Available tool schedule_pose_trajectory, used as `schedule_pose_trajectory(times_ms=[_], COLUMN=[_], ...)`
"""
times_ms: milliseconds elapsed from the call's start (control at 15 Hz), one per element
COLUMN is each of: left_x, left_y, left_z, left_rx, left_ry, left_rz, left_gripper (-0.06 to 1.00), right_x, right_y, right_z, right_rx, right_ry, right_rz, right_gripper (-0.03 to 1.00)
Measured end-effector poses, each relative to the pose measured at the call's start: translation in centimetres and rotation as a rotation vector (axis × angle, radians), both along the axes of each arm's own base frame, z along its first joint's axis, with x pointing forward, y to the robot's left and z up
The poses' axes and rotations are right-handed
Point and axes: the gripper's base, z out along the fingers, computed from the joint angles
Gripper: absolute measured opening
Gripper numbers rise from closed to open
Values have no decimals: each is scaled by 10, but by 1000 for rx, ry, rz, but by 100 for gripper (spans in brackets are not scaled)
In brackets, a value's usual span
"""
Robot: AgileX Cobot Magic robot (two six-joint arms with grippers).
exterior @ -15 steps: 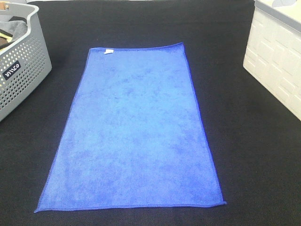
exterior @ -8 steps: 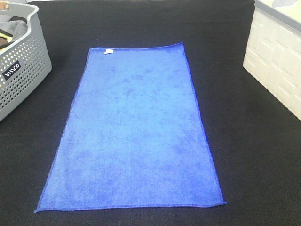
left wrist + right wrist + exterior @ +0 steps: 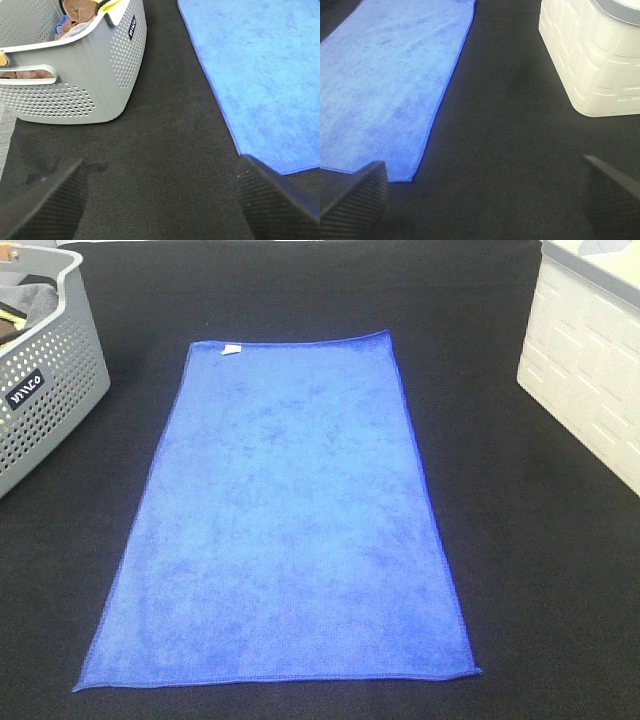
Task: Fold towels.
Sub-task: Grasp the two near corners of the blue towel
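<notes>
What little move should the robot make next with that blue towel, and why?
Probably bring each arm's open jaws over to the nearest corner of the blue towel. It lies flat and unfolded, nothing grips it, and both pairs of jaws hover above the black cloth, just beside the towel's near corners.

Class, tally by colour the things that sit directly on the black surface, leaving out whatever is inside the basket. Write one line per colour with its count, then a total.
Blue: 1, the towel
Grey: 1, the perforated basket
White: 1, the bin
Total: 3
</notes>
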Motion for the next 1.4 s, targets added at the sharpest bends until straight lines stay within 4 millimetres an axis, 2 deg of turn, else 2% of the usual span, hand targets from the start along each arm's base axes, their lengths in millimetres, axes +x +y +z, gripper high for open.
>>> schedule_pose_trajectory(times_ms=[1400], left_x=[0], left_y=[0], left_z=[1], left_rx=[-17], left_ry=[-4], left_rz=[6], left_gripper=[77], right_x=[0], right_y=[0], right_z=[0], right_rx=[4], right_ry=[0], right_rz=[-1], right_gripper=[96])
